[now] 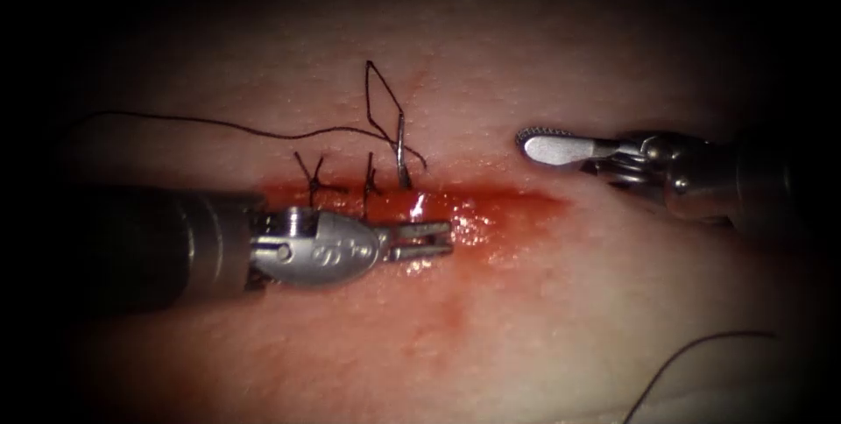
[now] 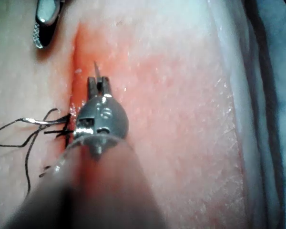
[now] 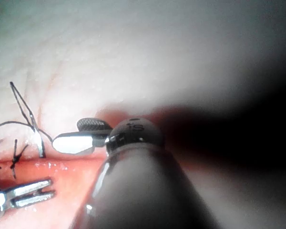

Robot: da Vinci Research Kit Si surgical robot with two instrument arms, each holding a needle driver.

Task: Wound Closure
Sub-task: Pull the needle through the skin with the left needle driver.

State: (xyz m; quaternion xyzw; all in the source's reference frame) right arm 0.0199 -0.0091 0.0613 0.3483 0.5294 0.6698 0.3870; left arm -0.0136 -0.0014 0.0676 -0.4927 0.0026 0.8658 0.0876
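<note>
I read only "IS" stamped on my right tool's [image 3: 83,136] wrist housing; the left tool's [image 1: 434,240] marks are illegible.

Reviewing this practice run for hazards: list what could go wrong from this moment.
1. The needle stands in the tissue at the cut's upper edge, its tip end between the left tool's jaws. Only the left end effector has it and the right end effector is open and empty, so it could tilt or slip out.
2. The thread loops beside the needle and the knotted stitches, so it may snag.
3. Red fluid in the cut may hide part of the needle.
</note>
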